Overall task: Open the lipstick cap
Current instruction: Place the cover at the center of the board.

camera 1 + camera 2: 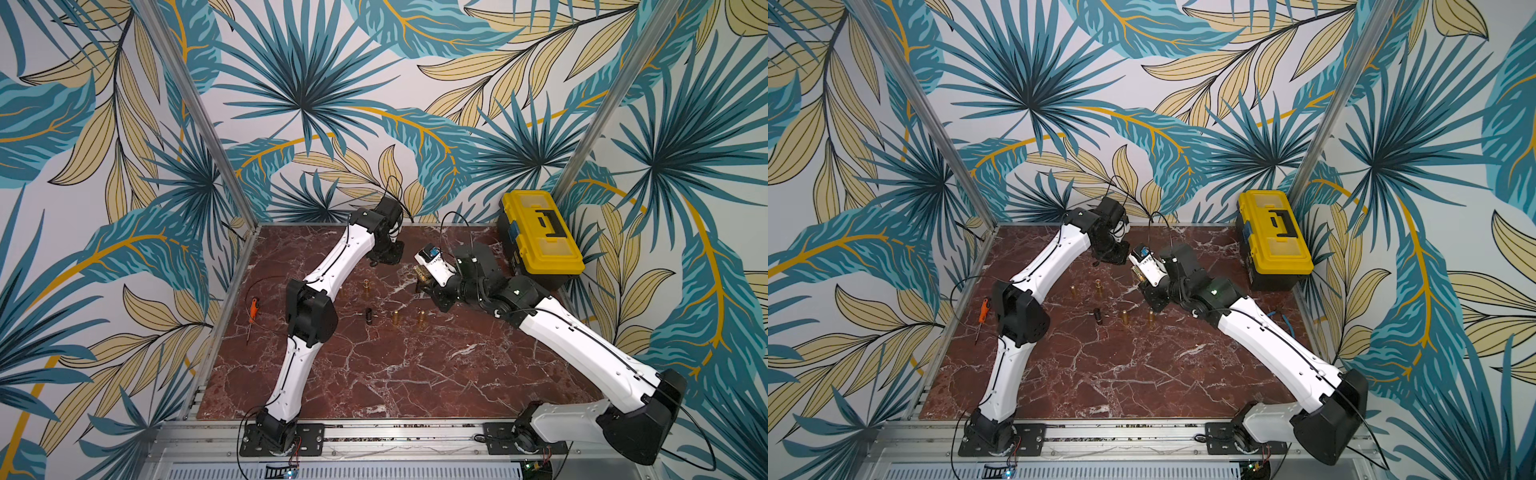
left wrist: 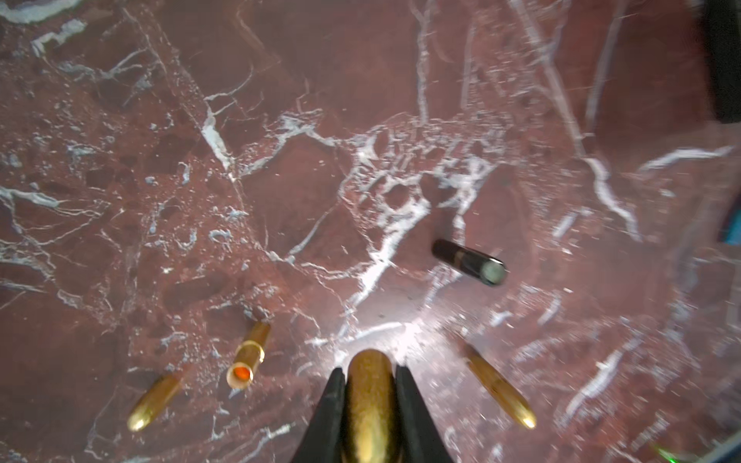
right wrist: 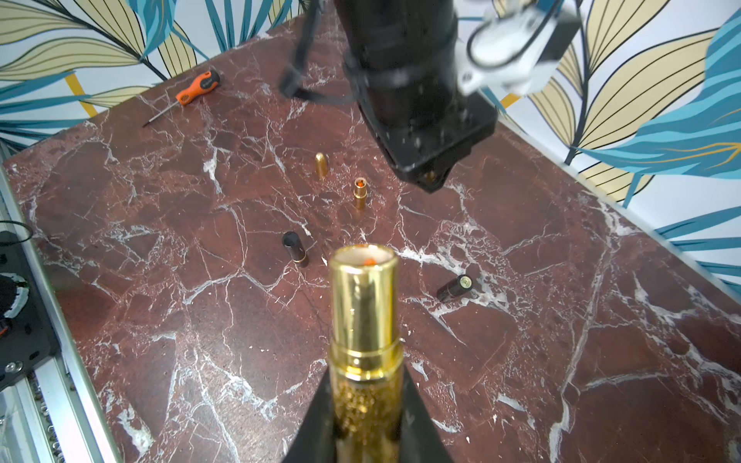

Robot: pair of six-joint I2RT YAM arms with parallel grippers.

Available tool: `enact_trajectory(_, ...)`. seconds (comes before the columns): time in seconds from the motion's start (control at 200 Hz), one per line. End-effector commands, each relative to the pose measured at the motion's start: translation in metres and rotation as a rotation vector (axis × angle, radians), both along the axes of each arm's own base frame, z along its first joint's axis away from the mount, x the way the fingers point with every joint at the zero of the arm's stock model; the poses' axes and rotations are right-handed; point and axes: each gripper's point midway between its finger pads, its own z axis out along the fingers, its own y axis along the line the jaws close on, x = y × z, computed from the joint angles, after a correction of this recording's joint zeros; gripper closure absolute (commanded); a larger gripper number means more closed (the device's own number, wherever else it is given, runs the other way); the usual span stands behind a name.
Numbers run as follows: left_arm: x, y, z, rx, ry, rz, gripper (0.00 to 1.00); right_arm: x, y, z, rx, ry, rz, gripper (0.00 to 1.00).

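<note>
Ahead of the left gripper (image 2: 369, 371) stand an open lipstick (image 2: 246, 356), gold tube (image 2: 501, 395) and black tube (image 2: 467, 262) — bare marble table (image 2: 280, 120) beyond; a yellow toolbox (image 1: 540, 237) sits behind the right gripper (image 3: 367, 371).

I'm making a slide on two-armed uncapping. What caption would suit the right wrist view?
Right gripper grips an uncapped gold lipstick above the marble table, with a screwdriver beyond.

**Bystanders on the bench**

Bench (image 1: 374, 374): red-brown marble pattern with white veins. Yellow toolbox (image 1: 540, 232) with black base and handle, lid down, in the far right corner against the wall. Orange-handled screwdriver (image 1: 251, 318) lies flat near the left edge, handle farther off, tip toward the near side; sharper in the right wrist view (image 3: 192, 90). Palm-leaf wallpaper (image 1: 307, 104) on all sides. Aluminium corner posts (image 1: 199, 112).
</note>
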Motion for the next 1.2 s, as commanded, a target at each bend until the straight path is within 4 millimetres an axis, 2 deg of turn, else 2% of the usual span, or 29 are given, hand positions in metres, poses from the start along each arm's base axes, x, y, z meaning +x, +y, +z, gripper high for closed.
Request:
enact_trajectory(0.0, 0.018, 0.010, 0.007, 0.059, -0.075, 0.033, 0.95, -0.008, -0.009, -0.005, -0.018, 0.023, -0.026, 0.99)
enact_trajectory(0.01, 0.020, 0.010, -0.006, 0.072, -0.058, 0.033, 0.95, -0.008, -0.010, -0.005, -0.018, 0.022, -0.026, 0.99)
enact_trajectory(0.025, 0.021, 0.010, -0.013, 0.082, -0.050, 0.032, 0.95, -0.008, -0.010, -0.004, -0.018, 0.022, -0.026, 0.99)
enact_trajectory(0.351, 0.031, 0.013, -0.065, 0.117, 0.013, 0.028, 0.94, -0.011, -0.013, -0.009, -0.029, 0.030, -0.029, 0.99)
enact_trajectory(0.791, 0.045, 0.032, -0.098, 0.075, 0.063, 0.068, 0.91, -0.010, -0.010, -0.014, -0.029, 0.050, -0.023, 0.98)
enact_trajectory(1.197, 0.044, 0.032, -0.119, 0.083, 0.094, 0.063, 0.90, -0.010, -0.007, -0.019, -0.029, 0.061, -0.015, 0.98)
